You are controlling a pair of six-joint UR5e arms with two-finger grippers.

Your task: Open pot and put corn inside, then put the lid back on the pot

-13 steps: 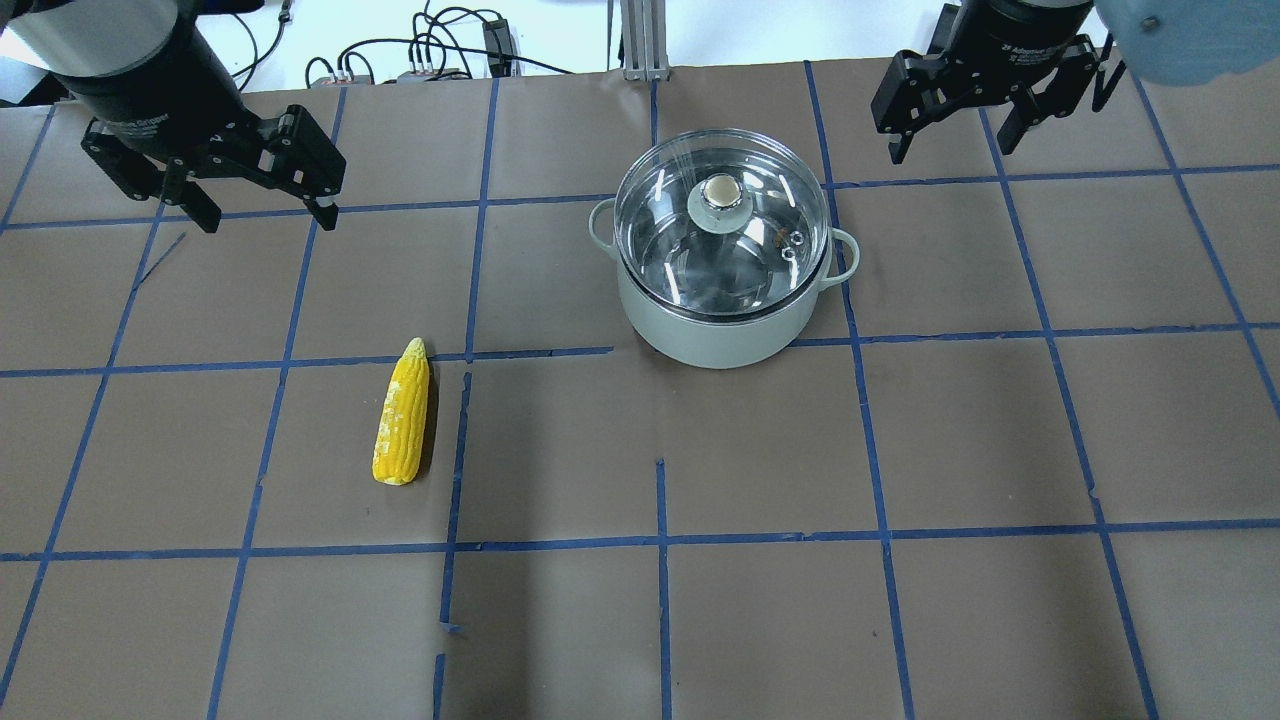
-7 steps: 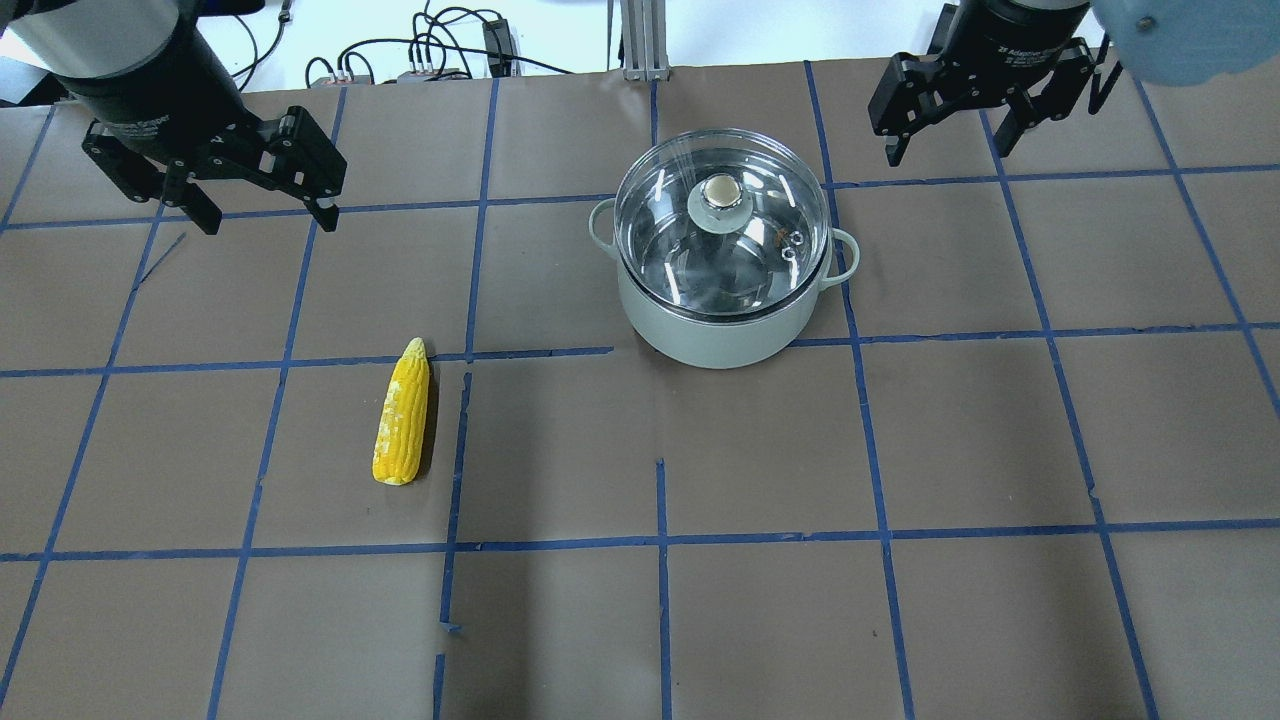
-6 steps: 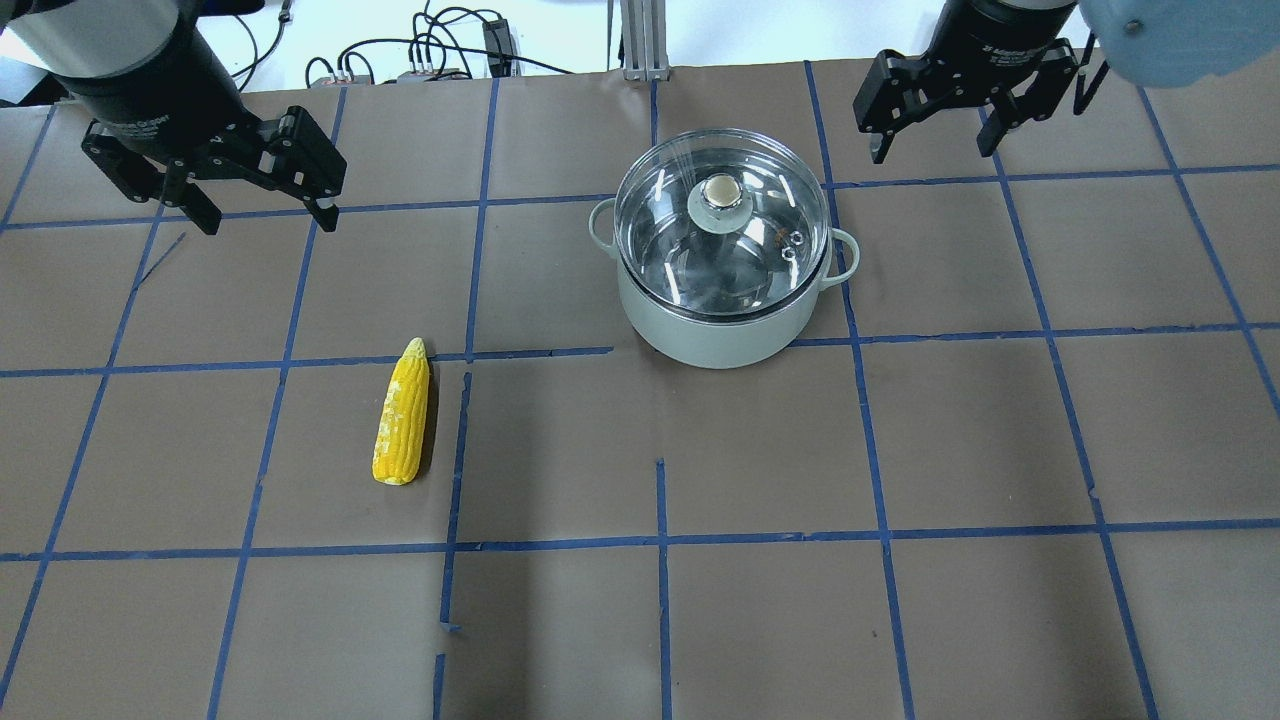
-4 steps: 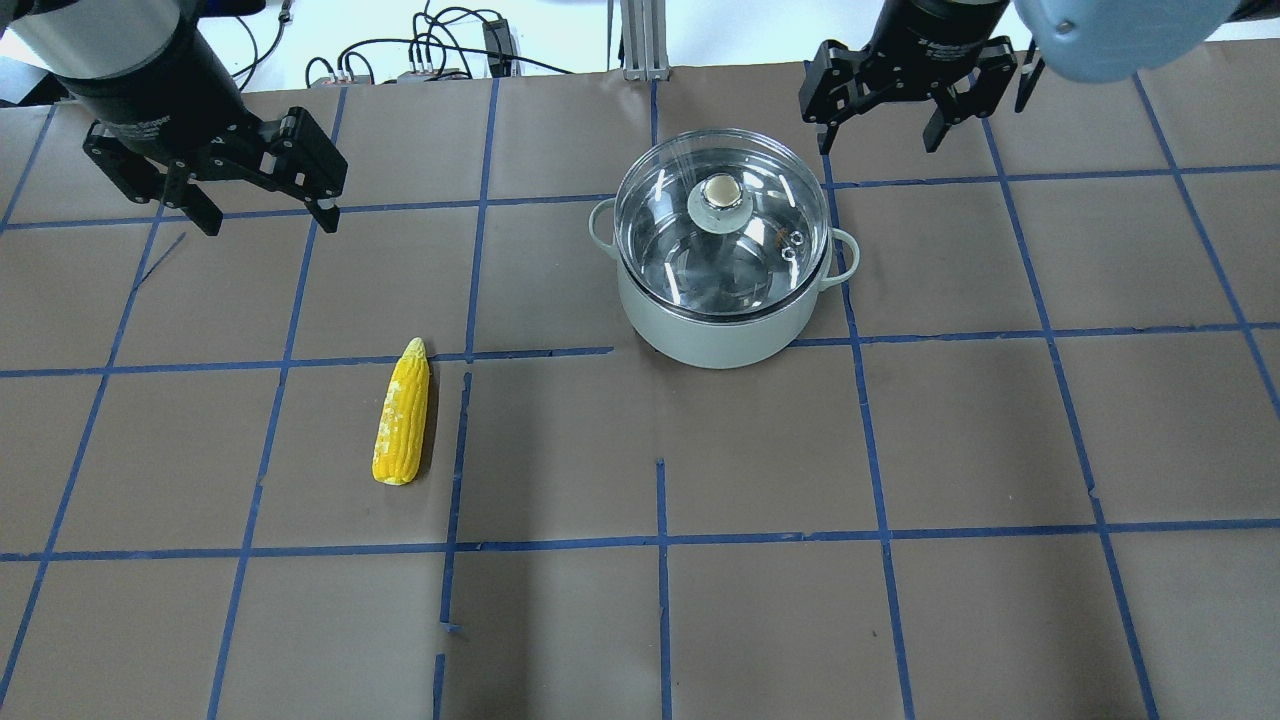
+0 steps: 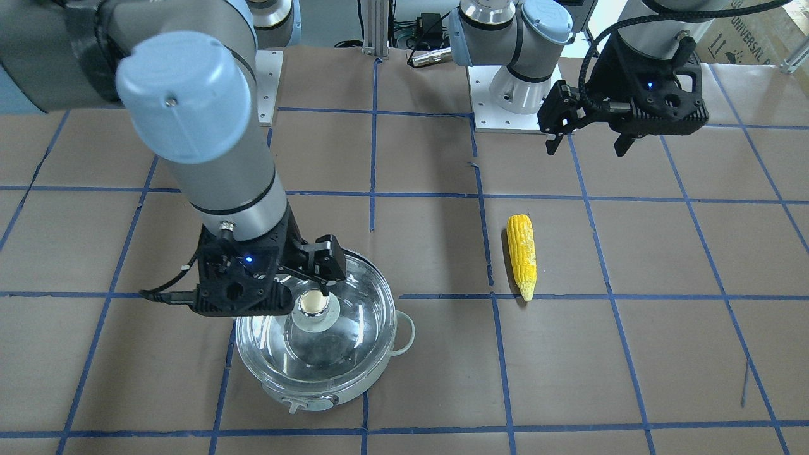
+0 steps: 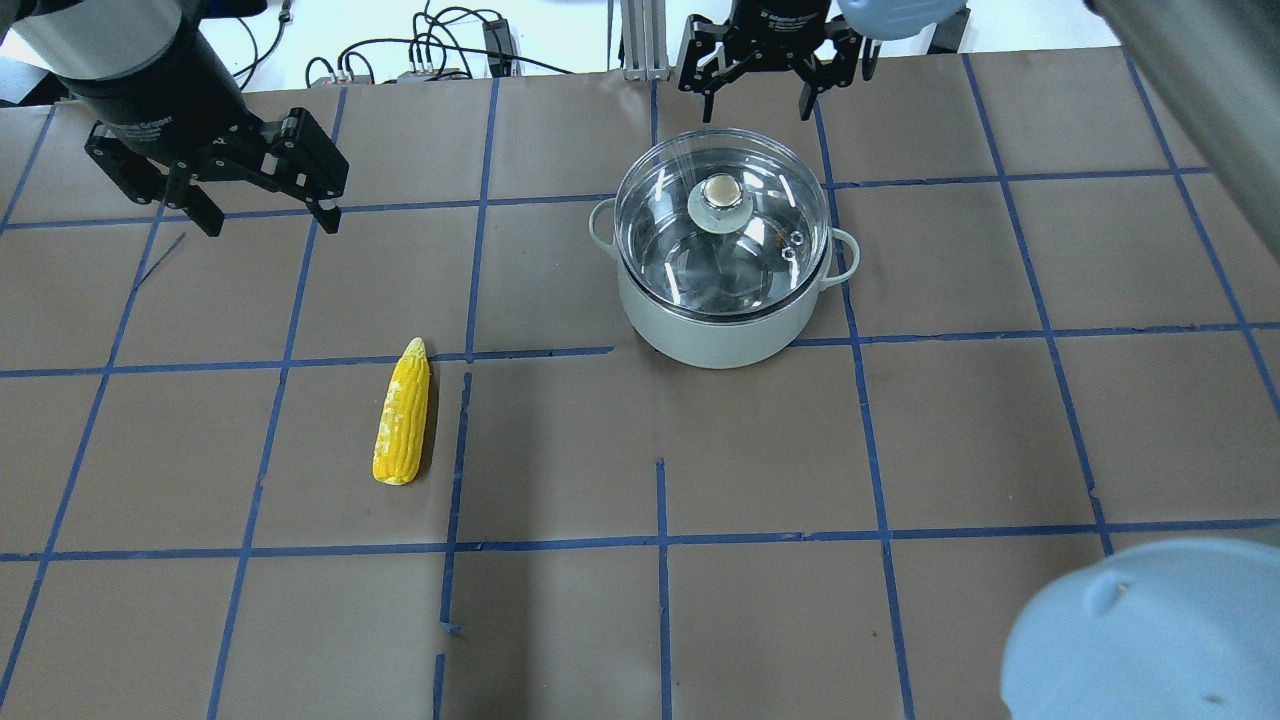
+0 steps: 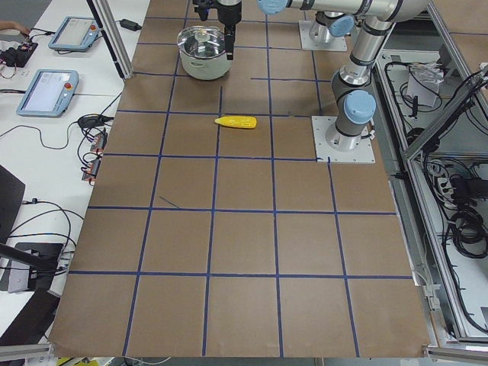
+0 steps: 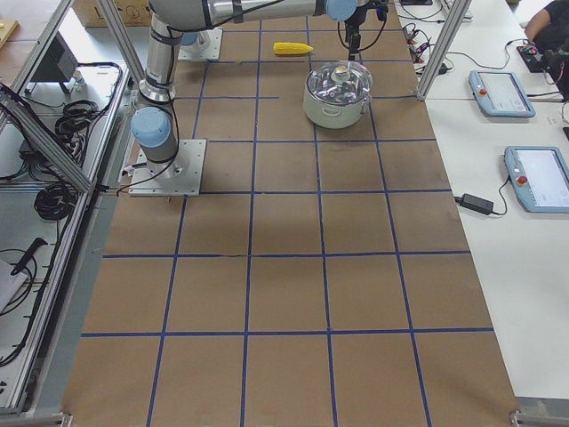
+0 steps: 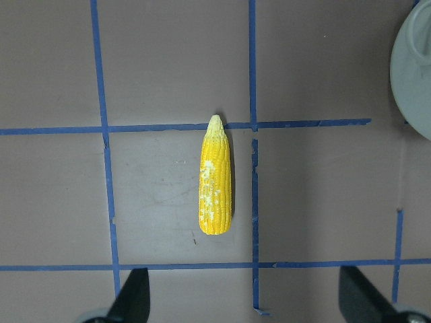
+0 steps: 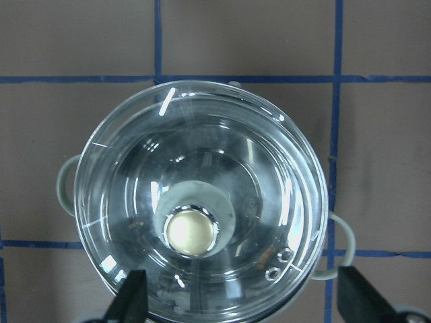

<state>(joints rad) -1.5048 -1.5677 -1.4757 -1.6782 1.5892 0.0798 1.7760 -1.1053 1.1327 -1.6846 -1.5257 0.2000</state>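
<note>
The pot (image 6: 715,335) stands at the table's far middle with the glass lid (image 6: 770,250) on it, its beige knob (image 6: 720,190) on top. My right gripper (image 5: 303,287) is open and hovers above the lid. In the right wrist view the knob (image 10: 190,231) sits just ahead of the open gripper (image 10: 244,303). The corn (image 6: 403,415) lies flat on the table to the pot's left, tip pointing away from me. My left gripper (image 6: 270,222) is open and empty, high above the table behind the corn (image 9: 215,182).
Cables (image 6: 450,40) and an aluminium post (image 6: 640,40) lie past the far edge. My right arm's blue elbow cap (image 6: 1140,630) fills the overhead view's lower right corner. Operator tablets (image 7: 47,82) lie on the side bench. The table is brown paper with blue tape lines.
My right arm has swung left from the far right corner to above the pot's lid, gripper still open. My left gripper has barely moved. Pot, lid and corn have not moved.
</note>
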